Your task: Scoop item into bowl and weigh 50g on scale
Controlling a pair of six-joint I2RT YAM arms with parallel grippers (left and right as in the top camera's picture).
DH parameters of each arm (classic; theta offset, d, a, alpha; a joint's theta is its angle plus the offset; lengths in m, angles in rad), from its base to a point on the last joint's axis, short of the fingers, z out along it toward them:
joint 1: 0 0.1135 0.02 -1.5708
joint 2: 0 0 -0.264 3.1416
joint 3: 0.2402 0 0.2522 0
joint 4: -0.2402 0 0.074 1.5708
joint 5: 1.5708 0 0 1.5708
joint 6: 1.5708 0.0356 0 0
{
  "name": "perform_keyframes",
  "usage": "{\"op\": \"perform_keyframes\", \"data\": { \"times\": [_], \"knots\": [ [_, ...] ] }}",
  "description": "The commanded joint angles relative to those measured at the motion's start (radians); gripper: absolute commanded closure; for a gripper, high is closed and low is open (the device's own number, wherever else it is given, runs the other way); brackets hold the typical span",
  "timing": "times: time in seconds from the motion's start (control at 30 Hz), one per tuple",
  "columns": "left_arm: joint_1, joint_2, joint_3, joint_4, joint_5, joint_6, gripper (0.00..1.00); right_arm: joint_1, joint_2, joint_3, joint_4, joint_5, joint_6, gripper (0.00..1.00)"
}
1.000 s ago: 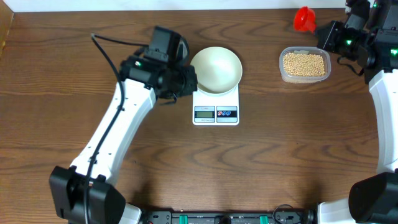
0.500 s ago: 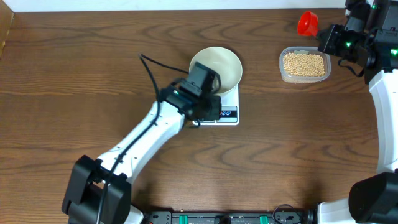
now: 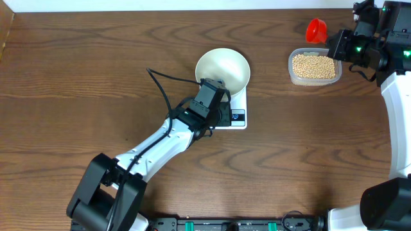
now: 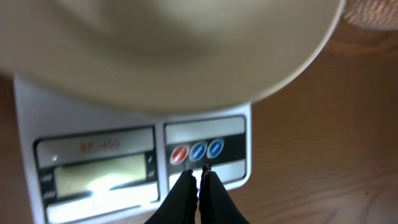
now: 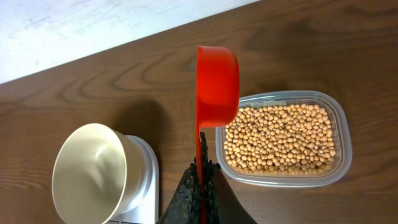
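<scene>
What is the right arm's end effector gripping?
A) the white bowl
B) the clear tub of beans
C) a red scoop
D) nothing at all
C: in the right wrist view, the right end effector is shut on the handle of the red scoop.

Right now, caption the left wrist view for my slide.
Shut left end effector aimed at the round buttons of the scale, which carries the white bowl.

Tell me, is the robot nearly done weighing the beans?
Not nearly. Done: the bowl sits on the scale. In hand: the left gripper, shut, points at the scale's buttons; the right gripper holds a red scoop near the beans. Left: all scooping, the bowl is empty.
</scene>
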State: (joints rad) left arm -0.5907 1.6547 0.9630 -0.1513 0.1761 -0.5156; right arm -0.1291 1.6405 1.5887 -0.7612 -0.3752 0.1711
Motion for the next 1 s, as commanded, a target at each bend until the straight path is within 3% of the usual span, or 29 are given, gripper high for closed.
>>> {"op": "perform_keyframes", "data": {
  "times": [0.0,0.67,0.97],
  "knots": [
    [0.0,0.033,-0.003,0.024,-0.02,0.026,0.92,-0.008,-0.019,0.014,0.002,0.006,-0.023,0.99],
    [-0.024,0.144,-0.003,0.057,0.013,0.06,0.92,-0.01,-0.019,0.014,0.006,0.007,-0.031,0.99],
    [-0.024,0.158,-0.003,0.065,-0.073,0.078,0.92,-0.01,-0.019,0.014,-0.003,0.007,-0.039,0.99]
  ]
}}
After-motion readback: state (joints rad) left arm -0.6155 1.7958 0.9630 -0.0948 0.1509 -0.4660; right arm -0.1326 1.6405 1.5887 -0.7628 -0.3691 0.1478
